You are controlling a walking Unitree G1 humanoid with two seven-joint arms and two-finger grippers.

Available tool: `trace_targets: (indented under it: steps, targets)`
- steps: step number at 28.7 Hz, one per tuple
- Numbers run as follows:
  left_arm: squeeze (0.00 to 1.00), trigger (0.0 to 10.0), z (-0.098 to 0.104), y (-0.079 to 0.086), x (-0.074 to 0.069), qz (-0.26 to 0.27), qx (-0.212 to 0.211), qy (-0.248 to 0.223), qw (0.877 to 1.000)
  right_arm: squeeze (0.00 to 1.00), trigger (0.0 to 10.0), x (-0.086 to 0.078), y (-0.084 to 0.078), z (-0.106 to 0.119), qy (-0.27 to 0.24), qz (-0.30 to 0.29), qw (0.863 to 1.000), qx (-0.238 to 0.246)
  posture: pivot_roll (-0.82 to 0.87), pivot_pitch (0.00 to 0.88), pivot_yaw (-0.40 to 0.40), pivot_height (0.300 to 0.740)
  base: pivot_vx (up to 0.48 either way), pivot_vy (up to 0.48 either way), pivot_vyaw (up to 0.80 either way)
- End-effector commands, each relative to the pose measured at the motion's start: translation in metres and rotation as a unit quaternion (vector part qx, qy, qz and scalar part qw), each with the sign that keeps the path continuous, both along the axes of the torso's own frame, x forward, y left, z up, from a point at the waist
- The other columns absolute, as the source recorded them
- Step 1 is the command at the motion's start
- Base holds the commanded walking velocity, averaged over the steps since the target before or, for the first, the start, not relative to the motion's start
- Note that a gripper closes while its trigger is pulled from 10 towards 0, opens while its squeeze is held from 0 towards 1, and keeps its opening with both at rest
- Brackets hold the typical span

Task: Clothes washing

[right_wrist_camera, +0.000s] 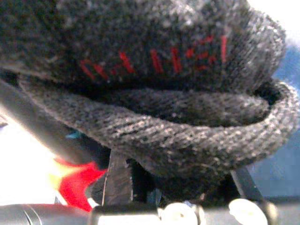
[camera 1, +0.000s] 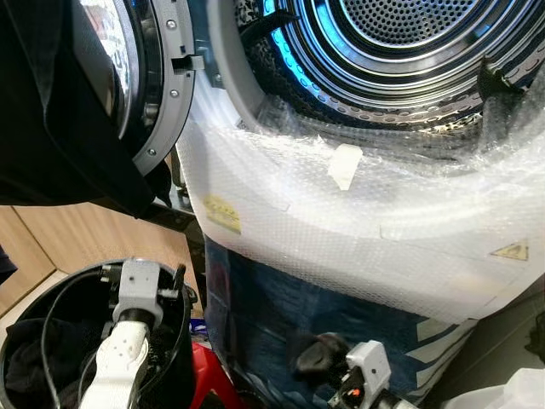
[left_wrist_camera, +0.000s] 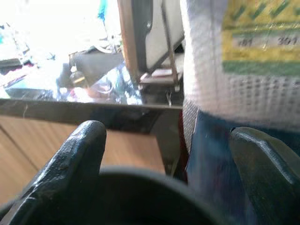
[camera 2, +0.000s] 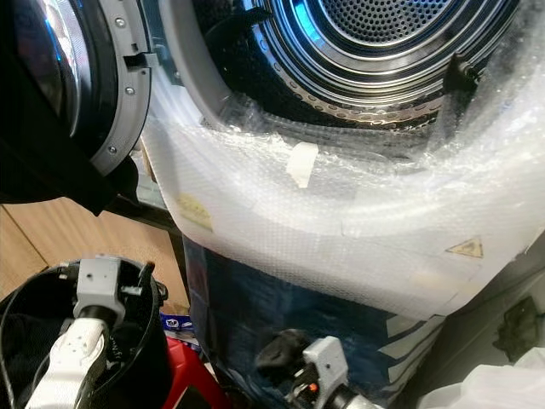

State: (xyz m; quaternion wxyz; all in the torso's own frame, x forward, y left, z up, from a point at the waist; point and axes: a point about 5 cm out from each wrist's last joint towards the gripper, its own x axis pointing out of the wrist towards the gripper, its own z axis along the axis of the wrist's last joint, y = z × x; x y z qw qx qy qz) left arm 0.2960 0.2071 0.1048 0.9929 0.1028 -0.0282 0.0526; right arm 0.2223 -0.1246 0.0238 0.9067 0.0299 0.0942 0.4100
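Note:
The washing machine's steel drum (camera 1: 400,43) stands open above me, its door (camera 1: 128,77) swung to the left. Bubble wrap (camera 1: 358,221) covers the front below the opening. Low down in front of the machine, my right gripper (camera 1: 319,356) is shut on a dark grey knitted sock (right_wrist_camera: 154,117) with red lettering. My left gripper (left_wrist_camera: 168,140) is open with nothing between its fingers, just over the rim of a black laundry basket (camera 1: 34,298) at the lower left. Dark clothes (camera 1: 30,349) lie inside the basket.
A dark garment (camera 1: 51,102) hangs over the open door. A red object (camera 1: 209,375) sits on the floor between basket and machine. Wooden cabinet fronts stand to the left. A white piece of tape (camera 1: 345,166) sticks on the wrap.

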Motion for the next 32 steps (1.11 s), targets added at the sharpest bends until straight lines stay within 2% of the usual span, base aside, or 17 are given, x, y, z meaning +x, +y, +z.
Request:
trace_targets:
  steps: [1, 3, 5, 8, 12, 13, 14, 15, 16, 17, 18, 22, 24, 25, 26, 29, 32]
  targets:
    - [0.00, 10.0, -0.004, 0.001, -0.004, 0.007, -0.003, 0.005, 1.000, 0.00, 0.0, 0.002, -0.003, 0.016, -0.018, 0.010, 1.000, 0.024, -0.04, 0.000, 0.009, 0.740, 0.000, 0.000, 0.00]
    - [0.00, 10.0, -0.007, 0.000, -0.006, 0.009, -0.003, 0.007, 1.000, 0.00, 0.0, 0.001, -0.002, 0.024, -0.023, 0.024, 0.999, 0.039, -0.04, 0.000, 0.005, 0.740, 0.000, 0.000, 0.00]
    - [0.00, 10.0, -0.015, -0.004, -0.010, 0.005, -0.004, 0.015, 1.000, 0.00, 0.0, -0.010, 0.003, 0.042, -0.015, 0.096, 0.991, 0.087, -0.03, 0.000, -0.008, 0.740, 0.000, 0.000, 0.00]
    - [0.00, 10.0, -0.015, -0.007, -0.006, 0.007, -0.012, 0.010, 1.000, 0.00, 0.0, -0.020, 0.006, 0.054, -0.011, 0.149, 0.983, 0.102, -0.03, 0.000, -0.020, 0.740, 0.000, 0.000, 0.00]
    - [0.00, 10.0, -0.012, -0.009, -0.004, 0.006, -0.015, 0.004, 1.000, 0.00, 0.0, -0.022, 0.006, 0.070, -0.025, 0.162, 0.978, 0.126, -0.03, 0.000, -0.023, 0.740, 0.000, 0.000, 0.00]
    - [0.00, 10.0, -0.014, -0.009, -0.005, 0.006, -0.017, 0.004, 1.000, 0.00, 0.0, -0.018, 0.006, 0.093, -0.044, 0.160, 0.969, 0.182, -0.03, 0.000, -0.026, 0.740, 0.000, 0.000, 0.00]
    - [0.00, 10.0, -0.014, -0.009, -0.005, 0.006, -0.017, 0.004, 1.000, 0.00, 0.0, -0.018, 0.006, 0.093, -0.044, 0.160, 0.969, 0.182, -0.03, 0.000, -0.026, 0.740, 0.000, 0.000, 0.00]
    - [0.00, 10.0, -0.015, -0.009, -0.006, 0.007, -0.017, 0.005, 1.000, 0.00, 0.0, -0.015, 0.007, 0.112, -0.060, 0.161, 0.959, 0.227, -0.02, 0.000, -0.032, 0.740, 0.000, 0.000, 0.00]
    - [0.00, 10.0, -0.016, -0.009, -0.007, 0.008, -0.018, 0.006, 1.000, 0.00, 0.0, -0.011, 0.008, 0.123, -0.076, 0.159, 0.954, 0.244, -0.02, 0.000, -0.032, 0.740, 0.000, 0.000, 0.00]
    - [0.00, 10.0, -0.016, -0.009, -0.007, 0.008, -0.018, 0.006, 1.000, 0.00, 0.0, -0.011, 0.008, 0.123, -0.076, 0.159, 0.954, 0.244, -0.02, 0.000, -0.032, 0.740, 0.000, 0.000, 0.00]
    - [0.00, 10.0, -0.018, -0.010, -0.008, 0.013, -0.023, 0.007, 1.000, 0.00, 0.0, -0.003, 0.010, 0.146, -0.110, 0.158, 0.941, 0.280, -0.02, 0.000, -0.035, 0.740, 0.000, 0.000, 0.00]
    - [0.00, 10.0, -0.019, -0.012, -0.008, 0.016, -0.028, 0.007, 0.999, 0.00, 0.0, 0.009, 0.008, 0.184, -0.158, 0.163, 0.912, 0.342, -0.01, 0.000, -0.041, 0.740, 0.000, 0.000, 0.00]
    - [0.00, 10.0, -0.020, -0.015, -0.010, 0.017, -0.034, 0.007, 0.999, 0.00, 0.0, 0.022, -0.001, 0.213, -0.186, 0.156, 0.879, 0.409, -0.01, 0.000, -0.042, 0.740, 0.000, 0.000, 0.00]
    - [0.00, 10.0, -0.022, -0.017, -0.012, 0.018, -0.037, 0.009, 0.999, 0.00, 0.0, 0.030, -0.009, 0.230, -0.202, 0.148, 0.858, 0.449, -0.01, 0.000, -0.040, 0.740, 0.000, 0.000, 0.00]
    - [0.00, 10.0, -0.023, -0.017, -0.012, 0.020, -0.038, 0.011, 0.999, 0.00, 0.0, 0.036, -0.011, 0.237, -0.211, 0.142, 0.851, 0.460, -0.02, 0.000, -0.038, 0.740, 0.000, 0.000, 0.00]
    - [0.00, 10.0, -0.024, -0.017, -0.013, 0.020, -0.039, 0.014, 0.999, 0.00, 0.0, 0.045, -0.009, 0.245, -0.218, 0.135, 0.854, 0.453, -0.02, 0.000, -0.040, 0.740, 0.000, 0.000, 0.00]
    - [0.00, 10.0, -0.027, -0.021, -0.012, 0.014, -0.038, 0.018, 0.999, 0.00, 0.0, 0.075, 0.002, 0.267, -0.240, 0.114, 0.863, 0.430, -0.03, 0.000, -0.047, 0.740, 0.000, 0.000, 0.00]
